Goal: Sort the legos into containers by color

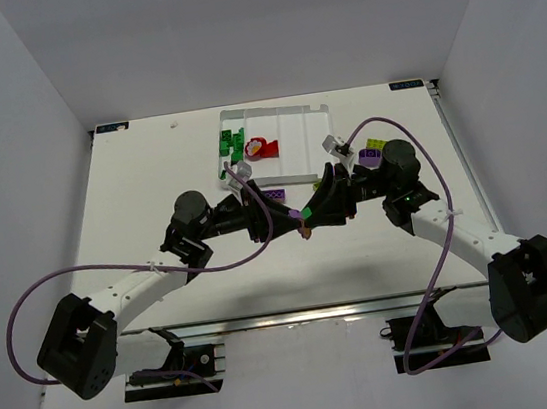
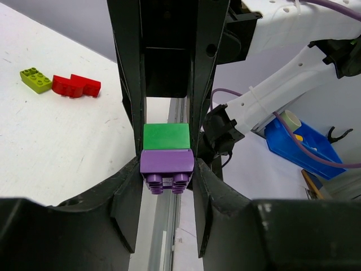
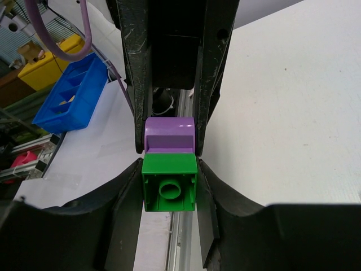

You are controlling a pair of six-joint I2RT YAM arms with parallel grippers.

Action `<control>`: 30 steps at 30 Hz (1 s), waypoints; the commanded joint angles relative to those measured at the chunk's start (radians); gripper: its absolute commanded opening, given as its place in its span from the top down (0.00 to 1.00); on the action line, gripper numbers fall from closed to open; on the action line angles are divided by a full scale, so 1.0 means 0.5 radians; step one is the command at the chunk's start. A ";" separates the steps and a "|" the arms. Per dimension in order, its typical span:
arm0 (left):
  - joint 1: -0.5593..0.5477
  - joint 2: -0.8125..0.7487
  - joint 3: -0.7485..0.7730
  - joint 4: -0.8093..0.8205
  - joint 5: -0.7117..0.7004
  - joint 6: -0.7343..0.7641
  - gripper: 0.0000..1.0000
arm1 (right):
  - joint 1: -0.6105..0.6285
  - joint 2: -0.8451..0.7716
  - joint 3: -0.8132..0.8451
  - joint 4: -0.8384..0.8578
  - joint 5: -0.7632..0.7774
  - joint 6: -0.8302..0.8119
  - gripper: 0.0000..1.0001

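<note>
Both clamp tight mid-handover: left pincer (image 2: pixel 166 175) on the small purple plastic brick (image 2: pixel 166 160), right pincer (image 3: pixel 169 183) on the attached green plastic brick (image 3: pixel 169 191); the left letting go seems next.

Probably a robotics lab: white-walled test booth (image 1: pixel 250 26), white table (image 1: pixel 141 192), blue parts bin (image 3: pixel 67 96) beyond.

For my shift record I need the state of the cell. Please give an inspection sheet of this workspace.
Surface: white table, no spills seen.
Job's things: tray holds green legos and a red lego; yellow-green brick and red piece loose on table.
Clutter: nothing seen.
Grippers: left gripper shut on purple brick, right gripper shut on green brick; bricks joined.
Cables: purple cables loop over the table.
Surroundings: white walls; blue bin beyond table edge.
</note>
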State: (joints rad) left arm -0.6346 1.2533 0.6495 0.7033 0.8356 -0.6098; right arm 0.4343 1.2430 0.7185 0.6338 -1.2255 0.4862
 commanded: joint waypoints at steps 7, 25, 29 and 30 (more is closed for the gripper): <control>-0.013 -0.016 0.078 -0.157 0.068 0.158 1.00 | -0.006 -0.022 0.039 -0.065 -0.016 -0.171 1.00; -0.004 0.012 0.204 -0.639 0.053 0.508 1.00 | -0.212 -0.050 0.075 -0.136 -0.074 -0.215 1.00; 0.002 0.012 0.207 -0.652 0.053 0.523 1.00 | -0.234 -0.059 0.079 -0.136 -0.086 -0.215 1.00; 0.002 0.012 0.210 -0.655 0.053 0.523 1.00 | -0.237 -0.059 0.079 -0.136 -0.089 -0.212 1.00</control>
State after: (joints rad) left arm -0.6380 1.2724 0.7395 0.3992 0.8501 -0.3767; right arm 0.3199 1.2427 0.7193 0.5499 -1.2591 0.3851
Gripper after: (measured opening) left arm 0.462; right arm 0.430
